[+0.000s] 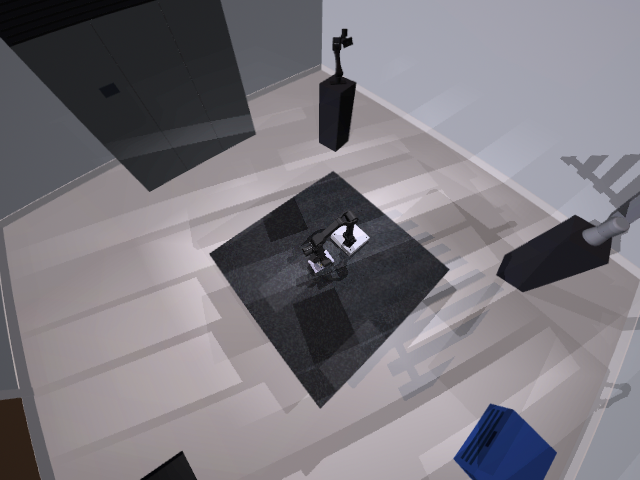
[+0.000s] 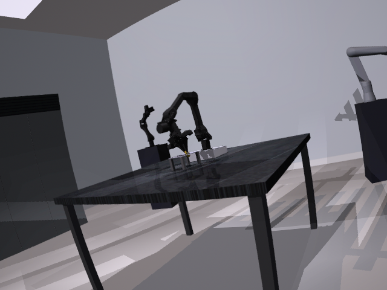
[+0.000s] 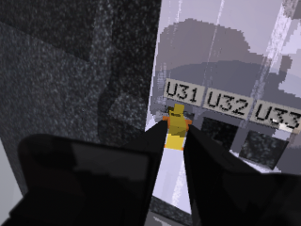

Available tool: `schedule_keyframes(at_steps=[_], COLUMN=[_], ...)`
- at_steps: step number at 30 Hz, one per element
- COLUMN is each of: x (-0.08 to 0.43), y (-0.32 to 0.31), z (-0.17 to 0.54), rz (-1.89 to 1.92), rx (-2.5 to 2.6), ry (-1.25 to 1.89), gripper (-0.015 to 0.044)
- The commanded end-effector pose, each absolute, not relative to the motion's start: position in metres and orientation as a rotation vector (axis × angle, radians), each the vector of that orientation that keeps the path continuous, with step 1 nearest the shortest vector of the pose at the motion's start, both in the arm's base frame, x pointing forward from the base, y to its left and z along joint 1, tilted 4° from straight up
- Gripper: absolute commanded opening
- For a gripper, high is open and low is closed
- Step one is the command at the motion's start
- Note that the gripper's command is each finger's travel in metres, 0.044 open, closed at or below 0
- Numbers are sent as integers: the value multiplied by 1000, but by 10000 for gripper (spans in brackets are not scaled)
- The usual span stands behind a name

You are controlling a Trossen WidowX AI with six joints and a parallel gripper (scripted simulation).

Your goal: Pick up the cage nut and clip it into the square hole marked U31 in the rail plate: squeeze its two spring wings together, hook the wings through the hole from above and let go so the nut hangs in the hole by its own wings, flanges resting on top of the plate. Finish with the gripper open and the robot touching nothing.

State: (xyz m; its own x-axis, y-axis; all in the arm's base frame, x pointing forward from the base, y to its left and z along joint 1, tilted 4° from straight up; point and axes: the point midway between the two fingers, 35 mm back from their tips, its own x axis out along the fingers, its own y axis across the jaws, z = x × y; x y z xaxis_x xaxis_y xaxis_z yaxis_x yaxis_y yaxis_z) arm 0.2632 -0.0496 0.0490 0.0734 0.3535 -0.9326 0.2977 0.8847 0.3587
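In the wrist view, nearest you are the dark fingers of your tool (image 1: 322, 261) (image 2: 186, 151) (image 3: 175, 134), clamped on the yellow cage nut (image 2: 187, 153) (image 3: 177, 129), which has small orange parts at its sides. You have the nut at the square hole marked U31, just below that label (image 3: 182, 91); you cannot tell how far it reaches into the hole. Beside it in the pale rail plate (image 1: 314, 267) (image 3: 174, 169) are the holes marked U32 and U33. The plate stands raised on legs over the dark table (image 1: 330, 330) (image 2: 218, 177). Farther back, your arm (image 1: 330, 231) (image 2: 196, 116) rises from a white base (image 1: 362, 238) (image 2: 221, 151).
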Motion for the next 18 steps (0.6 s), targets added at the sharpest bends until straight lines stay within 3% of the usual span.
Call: schedule_keyframes(at_steps=[1, 18], x=[263, 262], y=[-49, -51], z=[49, 48], rz=[59, 72], rx=[542, 554], ry=[1518, 1513], gripper=[36, 36])
